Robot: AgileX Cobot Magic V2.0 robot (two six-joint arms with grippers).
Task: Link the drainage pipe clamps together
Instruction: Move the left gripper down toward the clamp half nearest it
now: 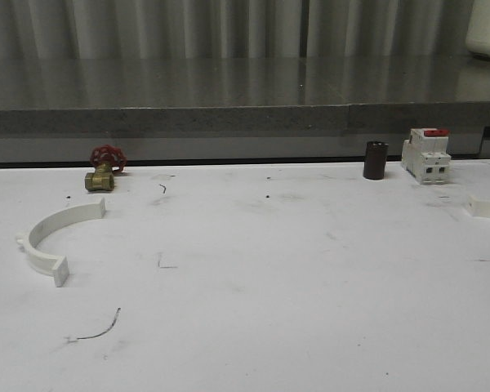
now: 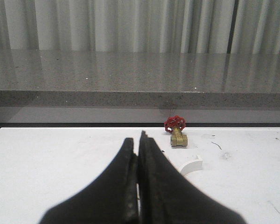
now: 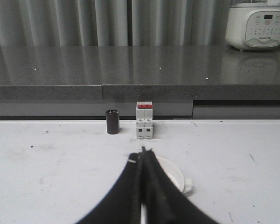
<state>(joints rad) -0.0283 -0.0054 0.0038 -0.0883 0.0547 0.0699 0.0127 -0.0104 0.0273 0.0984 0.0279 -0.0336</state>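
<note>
Both tools are empty with their fingers pressed together, so you are at the very start: neither half-ring is picked up and the two pieces lie well apart. In the front view, the left clamp half [image 1: 51,239] lies flat on the white tabletop [image 1: 269,286] at the left, its arc opening toward the right, one end tab toward the far side and the other toward you. The right clamp half [image 1: 487,207] shows as a white piece cut off by the right edge of the picture. A brass valve with a red handwheel [image 1: 104,170] stands at the far left, and a dark cylinder [image 1: 376,160] and a white breaker with a red top [image 1: 426,154] stand at the far right, all close to the raised grey ledge [image 1: 229,118]; the middle of the tabletop is bare, which I judge the best room for joining the halves. In the left wrist view, the left tool [image 2: 139,144] points toward the valve [image 2: 177,132], and one tab end of the left half [image 2: 192,164] peeks out just right of the fingers. You will need to open that tool before closing on the arc. In the right wrist view, the right tool [image 3: 142,156] sits over the right half [image 3: 173,176], whose curved rim shows just beside the fingers, with the cylinder [image 3: 112,121] and breaker [image 3: 144,121] beyond it. Open this tool too, and keep clear of those two things when lifting.
</note>
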